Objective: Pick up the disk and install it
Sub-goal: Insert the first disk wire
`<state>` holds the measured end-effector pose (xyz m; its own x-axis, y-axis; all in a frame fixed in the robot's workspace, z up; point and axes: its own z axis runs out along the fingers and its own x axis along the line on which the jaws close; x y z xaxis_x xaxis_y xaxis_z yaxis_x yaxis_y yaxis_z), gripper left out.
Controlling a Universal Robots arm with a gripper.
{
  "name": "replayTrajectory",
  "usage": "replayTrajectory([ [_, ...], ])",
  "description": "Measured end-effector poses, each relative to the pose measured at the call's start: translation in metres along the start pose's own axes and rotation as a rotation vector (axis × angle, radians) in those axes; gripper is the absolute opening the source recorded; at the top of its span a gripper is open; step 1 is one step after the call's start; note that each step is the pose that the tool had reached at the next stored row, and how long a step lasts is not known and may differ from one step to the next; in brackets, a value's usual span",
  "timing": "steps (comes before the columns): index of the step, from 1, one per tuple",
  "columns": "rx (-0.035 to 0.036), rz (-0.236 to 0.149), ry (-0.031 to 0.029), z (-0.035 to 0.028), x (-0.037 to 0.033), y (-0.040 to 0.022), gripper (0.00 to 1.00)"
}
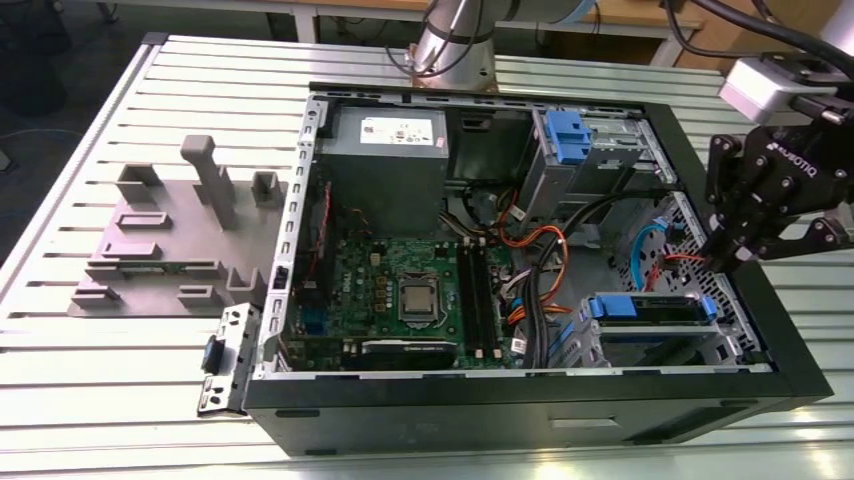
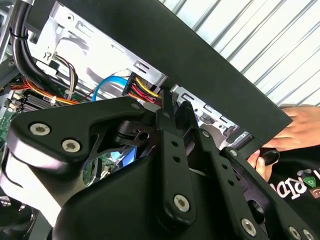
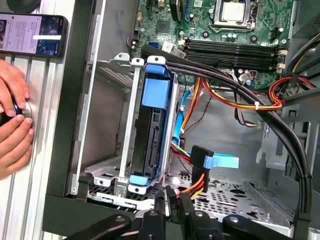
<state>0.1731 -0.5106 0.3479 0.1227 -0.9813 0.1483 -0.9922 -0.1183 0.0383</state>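
Gripper [image 1: 738,262] hung part open and empty over the case's wall on the exterior view's right. The disk [image 1: 649,309] sat in its bay just below, long axis running across the case.

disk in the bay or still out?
In. In the first wrist view the disk sits edge-on inside the metal drive cage, its blue carrier between the rails. The claw holds nothing.
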Motion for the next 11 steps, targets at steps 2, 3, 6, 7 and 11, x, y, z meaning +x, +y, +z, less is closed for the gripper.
replayTrajectory([
  [2, -0.0031, 0.0, 0.0023, -0.0002, -0.0001, -0.0012, 0.26],
  [3, -0.0035, 0.0, 0.0035, -0.0001, -0.0001, -0.0012, 0.24],
  [6, -0.0036, 0.0, 0.004, -0.0002, -0.0001, -0.0013, 0.17],
  [7, -0.0036, 0.0, 0.0039, -0.0002, -0.0001, -0.0013, 0.17],
  [11, -0.0035, 0.0, 0.0038, 0.0, -0.0003, 0.003, 0.17],
])
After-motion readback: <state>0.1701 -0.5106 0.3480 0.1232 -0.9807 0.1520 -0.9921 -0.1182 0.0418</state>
